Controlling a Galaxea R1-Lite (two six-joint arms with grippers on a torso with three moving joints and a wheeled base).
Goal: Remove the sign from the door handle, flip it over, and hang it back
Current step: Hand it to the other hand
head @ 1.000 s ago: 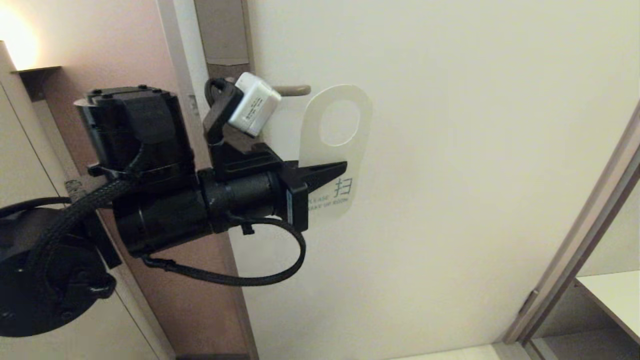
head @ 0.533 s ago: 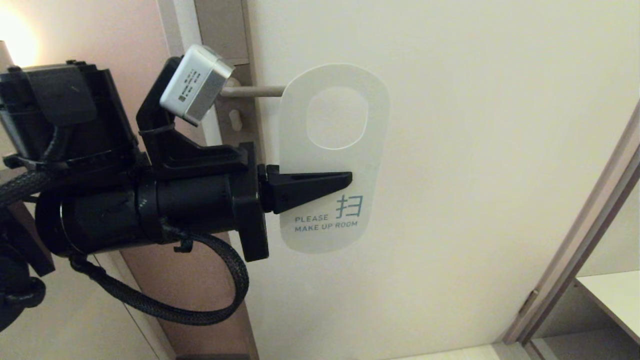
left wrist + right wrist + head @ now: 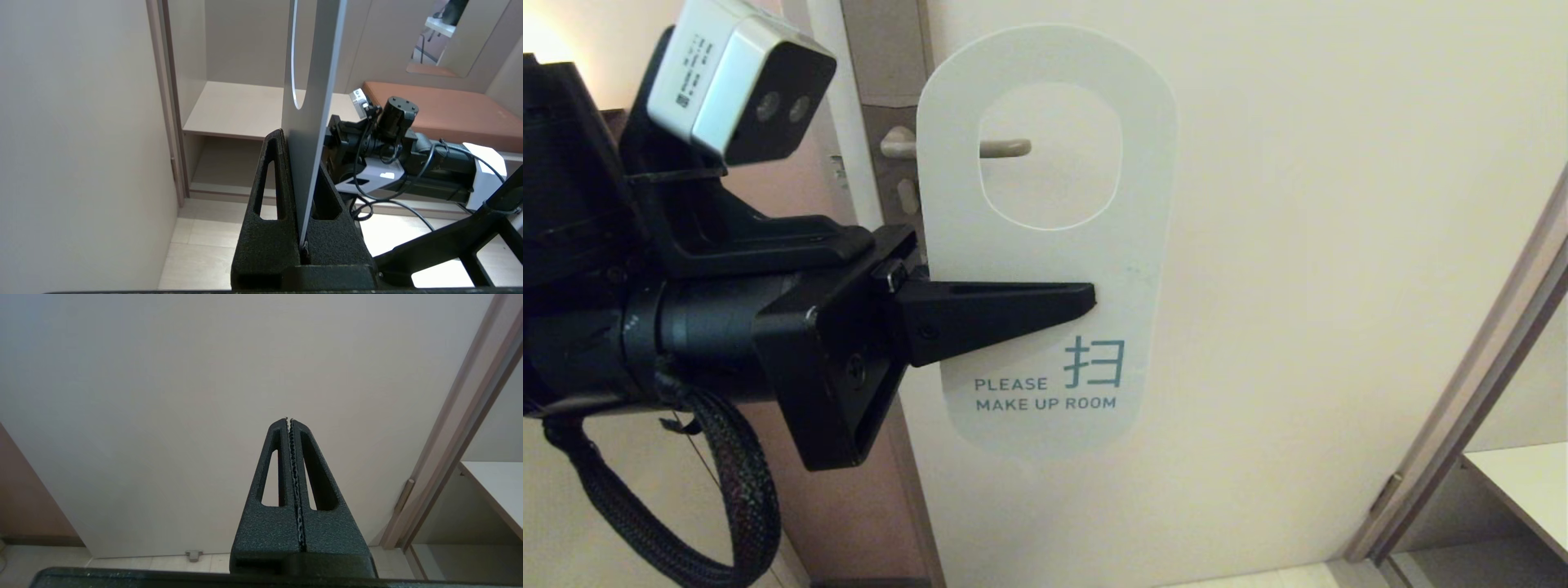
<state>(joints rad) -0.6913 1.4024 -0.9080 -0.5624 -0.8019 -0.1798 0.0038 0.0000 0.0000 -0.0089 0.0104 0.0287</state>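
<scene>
Nearest you, one left gripper [image 3: 1086, 298] is reaching in level from the left, its two fingers [image 3: 269, 192] clamping one sign [image 3: 1045, 253] by its left edge and lower middle. That sign is standing upright with its white face toward you; one printed line, "PLEASE MAKE UP ROOM", is sitting just below the fingertips, and one oval hole is opening above them. One wrist camera [image 3: 739, 77] is riding above and behind the claw.

Beyond the claw, you are looking at one door handle [image 3: 1005, 148], its lever tip showing through the oval hole, with one backplate [image 3: 894, 155] behind the sign's left edge, all on one pale door [image 3: 1339, 245].

One right gripper [image 3: 289, 424] is sitting parked, its fingers pressed together on nothing, facing the same door.

Against a second ago, the sign is now appearing larger and squarer to you, hole over the lever tip instead of beside it, and the left arm is sitting closer to the head camera.
</scene>
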